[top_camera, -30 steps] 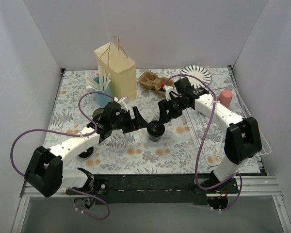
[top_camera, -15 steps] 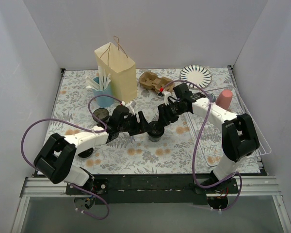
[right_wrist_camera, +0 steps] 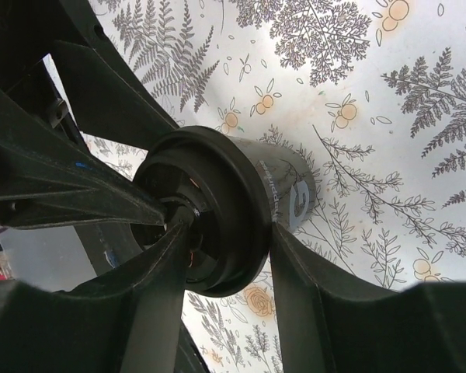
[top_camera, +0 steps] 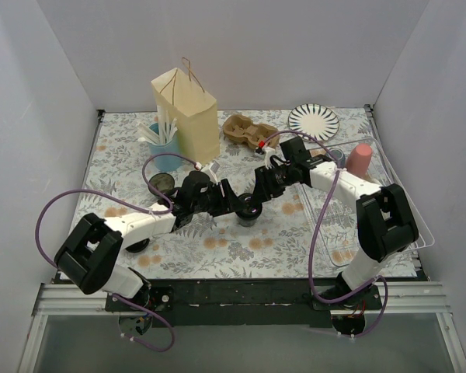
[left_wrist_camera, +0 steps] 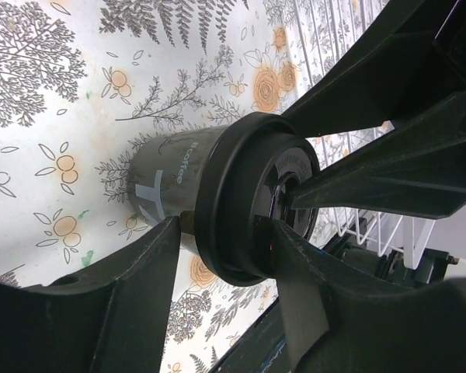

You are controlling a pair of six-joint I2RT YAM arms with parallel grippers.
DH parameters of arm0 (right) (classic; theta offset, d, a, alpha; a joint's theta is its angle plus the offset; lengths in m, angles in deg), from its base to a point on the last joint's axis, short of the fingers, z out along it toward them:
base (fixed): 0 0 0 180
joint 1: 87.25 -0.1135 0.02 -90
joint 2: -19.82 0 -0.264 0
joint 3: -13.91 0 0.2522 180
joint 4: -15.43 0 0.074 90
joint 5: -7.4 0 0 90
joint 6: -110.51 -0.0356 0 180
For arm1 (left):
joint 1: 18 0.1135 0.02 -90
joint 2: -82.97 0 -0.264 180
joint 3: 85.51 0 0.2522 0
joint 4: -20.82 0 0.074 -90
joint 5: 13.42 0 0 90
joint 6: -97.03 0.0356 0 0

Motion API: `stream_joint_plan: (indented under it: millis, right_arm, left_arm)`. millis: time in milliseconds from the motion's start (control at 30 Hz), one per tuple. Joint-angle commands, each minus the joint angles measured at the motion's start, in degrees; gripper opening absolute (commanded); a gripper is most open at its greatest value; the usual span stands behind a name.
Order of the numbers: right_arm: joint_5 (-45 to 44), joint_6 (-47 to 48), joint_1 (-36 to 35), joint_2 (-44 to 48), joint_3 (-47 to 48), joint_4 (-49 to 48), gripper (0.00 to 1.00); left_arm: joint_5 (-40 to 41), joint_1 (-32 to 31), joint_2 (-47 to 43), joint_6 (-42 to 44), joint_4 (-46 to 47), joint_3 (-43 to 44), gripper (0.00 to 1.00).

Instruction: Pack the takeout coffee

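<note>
Both arms have just come down a little: a second ago they were already meeting over the takeout coffee (top_camera: 249, 208), a small dark brown-black disposable cup standing mid-bench, and now they are right at its lid. The left tool (left_wrist_camera: 221, 249) has narrowed from wide open to roughly half, its two fingers bracketing the rim of the round black plastic lid (left_wrist_camera: 237, 167) that caps the cup. The right tool (right_wrist_camera: 225, 252) has done the same from the opposite side, and in each wrist view one finger of the other arm reaches onto the lid's top. The pads look to be at the rim, but I can't tell whether either tool truly has hold of it or is only closing in. My read is that the grasp is just being made and the cup hasn't left the flower-printed bench (top_camera: 217, 249). The tall tan paper bag (top_camera: 190, 113) stands well apart at the back left, so the packing itself is not yet begun. As for writing, the left wrist view shows "coffee" in pale letters down the cup's side, beside a white block mark. From the right wrist the lettering is too foreshortened to read.
</note>
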Motion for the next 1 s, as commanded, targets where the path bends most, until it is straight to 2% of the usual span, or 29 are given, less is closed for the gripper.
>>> stream_joint_plan:
  millis: [0,233,500,633,833,967]
  right_arm:
    - [-5.41,-1.42,-0.53,-0.61,-3.93,-0.56,0.46]
    - [-6.37,-10.13,-0.88,3.79,-9.82,-8.12,0.44]
    - [-5.58,-14.0,-0.88,6.78,-11.49,-11.47,0.43]
    - [-4.89,-19.25,-0.97,8.62,-14.2,-15.15,0.41]
    - [-5.32,-22.97,-1.06,11.0,-17.73,-20.7,0.4]
    - [-5.32,-23.14,-1.06,11.43,-17.91,-20.61,0.4]
  left_arm:
    - [9.02,0.23,-0.89,1.05,-7.19,-1.03,0.5]
    - [6.13,0.23,-0.36,0.18,-4.65,-1.46,0.57]
    - [4.46,0.23,1.92,-0.62,-2.27,-1.91,0.54]
    - [4.28,0.23,2.19,-0.97,-2.63,-1.47,0.53]
    - [2.44,0.14,1.13,-2.9,-1.31,-0.94,0.57]
    - [3.13,0.14,2.53,-3.08,-1.48,-1.03,0.52]
